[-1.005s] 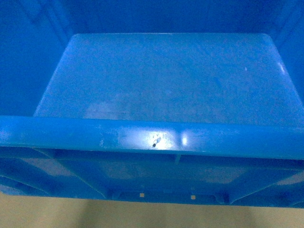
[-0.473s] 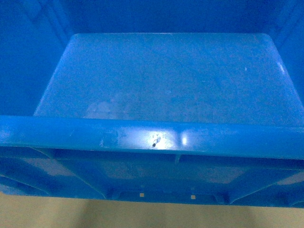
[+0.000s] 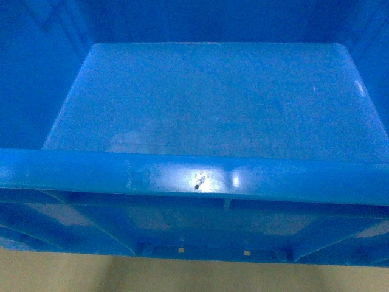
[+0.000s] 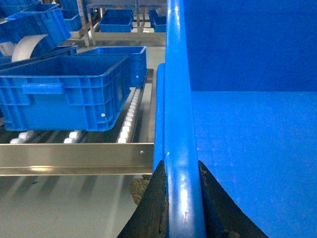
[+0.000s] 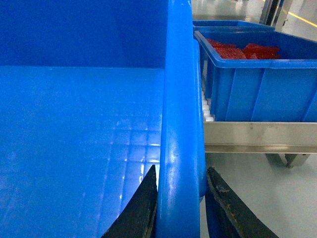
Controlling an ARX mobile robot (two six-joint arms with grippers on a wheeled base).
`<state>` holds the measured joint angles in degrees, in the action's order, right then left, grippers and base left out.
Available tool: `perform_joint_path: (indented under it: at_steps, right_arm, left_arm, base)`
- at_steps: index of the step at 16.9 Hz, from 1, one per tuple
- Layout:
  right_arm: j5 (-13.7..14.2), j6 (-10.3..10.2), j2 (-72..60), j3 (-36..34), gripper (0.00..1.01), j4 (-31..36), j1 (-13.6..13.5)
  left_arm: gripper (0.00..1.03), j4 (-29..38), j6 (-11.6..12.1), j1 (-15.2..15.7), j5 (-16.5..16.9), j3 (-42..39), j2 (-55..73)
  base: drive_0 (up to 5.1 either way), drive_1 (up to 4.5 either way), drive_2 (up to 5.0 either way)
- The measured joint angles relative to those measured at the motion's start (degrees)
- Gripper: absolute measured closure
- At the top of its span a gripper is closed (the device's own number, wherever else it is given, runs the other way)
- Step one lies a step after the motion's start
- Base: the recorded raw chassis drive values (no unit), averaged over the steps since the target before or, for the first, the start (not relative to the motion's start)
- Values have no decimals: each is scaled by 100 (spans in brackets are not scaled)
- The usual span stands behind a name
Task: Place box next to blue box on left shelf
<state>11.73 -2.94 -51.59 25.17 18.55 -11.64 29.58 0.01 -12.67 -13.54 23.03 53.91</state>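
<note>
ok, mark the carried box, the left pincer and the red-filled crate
box (image 3: 200, 176), head view, near rim.
left pincer (image 4: 182, 186), left wrist view, clamped on rim.
red-filled crate (image 5: 257, 89), right wrist view, front wall.

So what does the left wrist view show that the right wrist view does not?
Only the left wrist view shows an empty blue crate on a roller shelf, and the left gripper clamped on the box rim. Only the right wrist view shows a crate with red items and the right gripper on the opposite rim. Both show the box with its bare floor.
</note>
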Motion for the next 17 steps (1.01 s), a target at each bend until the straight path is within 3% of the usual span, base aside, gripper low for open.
perform_joint_path:
  at_steps: [17]
  right_arm:
    - [-2,0,-2,-2,81,0,0]
  left_arm:
    - [94,0,-2,0,4,0,9]
  base:
    - [10,439,-418]
